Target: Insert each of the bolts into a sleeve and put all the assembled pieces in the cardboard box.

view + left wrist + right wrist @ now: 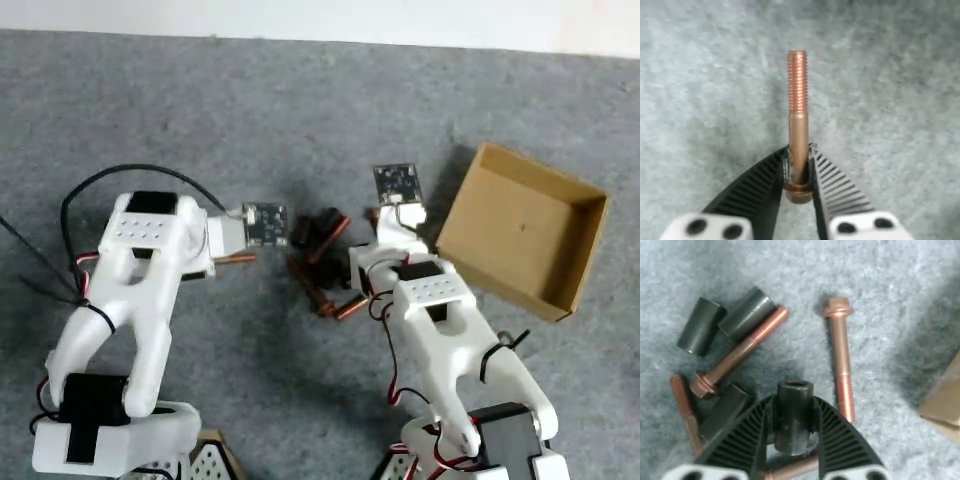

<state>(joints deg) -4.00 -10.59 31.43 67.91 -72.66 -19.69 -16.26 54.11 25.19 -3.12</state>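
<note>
Over open carpet (700, 75) at nine o'clock, left gripper (799, 152) is clamping a threaded bolt (798, 100). Right gripper (793, 400) is pinching a smooth sleeve (794, 420).

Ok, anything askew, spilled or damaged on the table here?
Nothing stands out. The left gripper holds a bolt straight, the right gripper holds a sleeve, and the spare bolts and sleeves lie loose near the upright cardboard box.

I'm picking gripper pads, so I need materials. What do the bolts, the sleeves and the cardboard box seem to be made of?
The bolt looks metal, maybe copper-plated steel: reddish satin sheen, crisp threads. The sleeve seems dark-coated metal, possibly plastic: matte black, smooth. The cardboard box is plain brown board, matte.
</note>
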